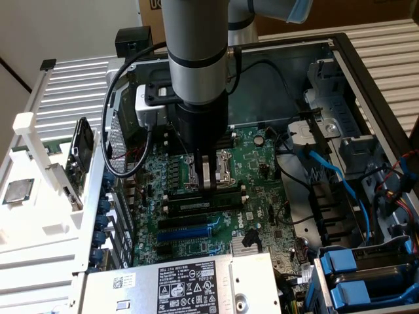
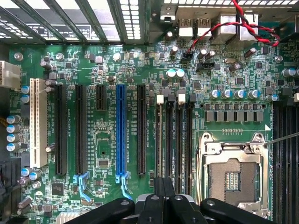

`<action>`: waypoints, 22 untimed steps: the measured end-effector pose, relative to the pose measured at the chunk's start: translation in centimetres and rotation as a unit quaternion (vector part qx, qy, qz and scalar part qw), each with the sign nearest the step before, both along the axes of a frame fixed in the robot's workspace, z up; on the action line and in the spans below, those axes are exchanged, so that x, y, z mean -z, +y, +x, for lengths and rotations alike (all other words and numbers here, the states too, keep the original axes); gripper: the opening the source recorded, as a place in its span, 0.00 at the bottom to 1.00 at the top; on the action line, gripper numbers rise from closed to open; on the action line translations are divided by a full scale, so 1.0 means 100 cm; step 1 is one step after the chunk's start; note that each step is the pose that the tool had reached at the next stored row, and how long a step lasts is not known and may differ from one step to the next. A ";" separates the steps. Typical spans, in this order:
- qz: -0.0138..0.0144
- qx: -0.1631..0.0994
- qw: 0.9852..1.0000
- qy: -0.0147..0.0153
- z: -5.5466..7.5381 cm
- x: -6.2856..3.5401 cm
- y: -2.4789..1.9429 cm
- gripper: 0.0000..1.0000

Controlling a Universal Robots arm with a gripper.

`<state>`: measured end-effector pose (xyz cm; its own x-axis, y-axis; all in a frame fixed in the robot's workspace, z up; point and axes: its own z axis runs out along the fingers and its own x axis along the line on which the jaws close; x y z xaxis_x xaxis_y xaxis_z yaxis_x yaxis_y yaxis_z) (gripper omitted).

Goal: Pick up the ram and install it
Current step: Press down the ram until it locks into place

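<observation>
The ram (image 1: 200,204) is a long dark-green stick with a pale label, standing in one of the black memory slots on the motherboard (image 1: 262,163) inside the open computer case. My gripper (image 1: 208,186) points straight down at it, jaws shut, fingertips at the stick's top edge near its middle. I cannot tell whether they touch it. In the wrist view the shut gripper (image 2: 164,183) sits over the row of memory slots (image 2: 180,140), which run away from under the fingers.
The open processor socket (image 2: 232,175) lies just beside the memory slots. A blue expansion slot (image 1: 186,232) and a silver labelled power supply (image 1: 190,288) lie nearer the camera. Blue cables (image 1: 334,173) and drive bays crowd the exterior view's right. A white fixture (image 1: 39,190) stands left.
</observation>
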<state>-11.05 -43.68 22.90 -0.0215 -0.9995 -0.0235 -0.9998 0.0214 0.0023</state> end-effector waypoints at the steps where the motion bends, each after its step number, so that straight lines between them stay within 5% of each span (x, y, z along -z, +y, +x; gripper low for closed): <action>1: 0.000 0.000 1.000 0.000 0.000 0.0000 -0.0001 0.11; 22: 0.000 0.000 1.000 0.006 0.002 0.0011 -0.0020 0.11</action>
